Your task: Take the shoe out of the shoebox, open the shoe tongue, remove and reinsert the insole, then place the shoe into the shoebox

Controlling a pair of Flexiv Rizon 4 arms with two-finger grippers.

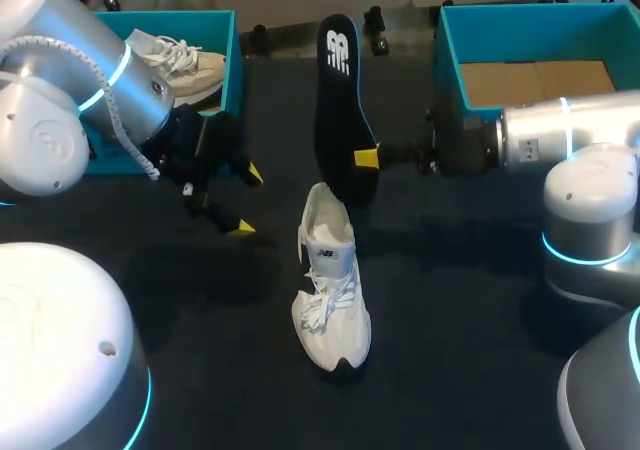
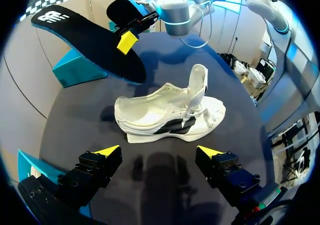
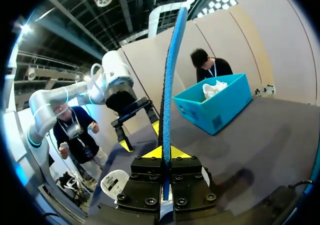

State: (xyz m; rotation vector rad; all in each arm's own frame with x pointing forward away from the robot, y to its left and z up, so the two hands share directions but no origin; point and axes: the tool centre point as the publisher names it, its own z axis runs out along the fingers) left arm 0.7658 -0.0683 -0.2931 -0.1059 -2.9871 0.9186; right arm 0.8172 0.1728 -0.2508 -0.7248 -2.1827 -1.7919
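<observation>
A white shoe (image 1: 331, 290) stands upright in the middle of the dark table, tongue pulled up; the left wrist view has the shoe (image 2: 170, 115) ahead of my open left gripper (image 2: 159, 151). In the head view my left gripper (image 1: 245, 200) hangs open left of the shoe, nothing between its fingers. My right gripper (image 1: 368, 157) is shut on the black insole (image 1: 341, 100), held in the air above and behind the shoe. The insole (image 3: 169, 85) stands edge-on between the shut yellow fingers in the right wrist view.
A teal shoebox (image 1: 228, 60) at the back left holds a second white shoe (image 1: 185, 62). Another teal box (image 1: 450, 55) with a cardboard bottom stands at the back right, beside my right arm.
</observation>
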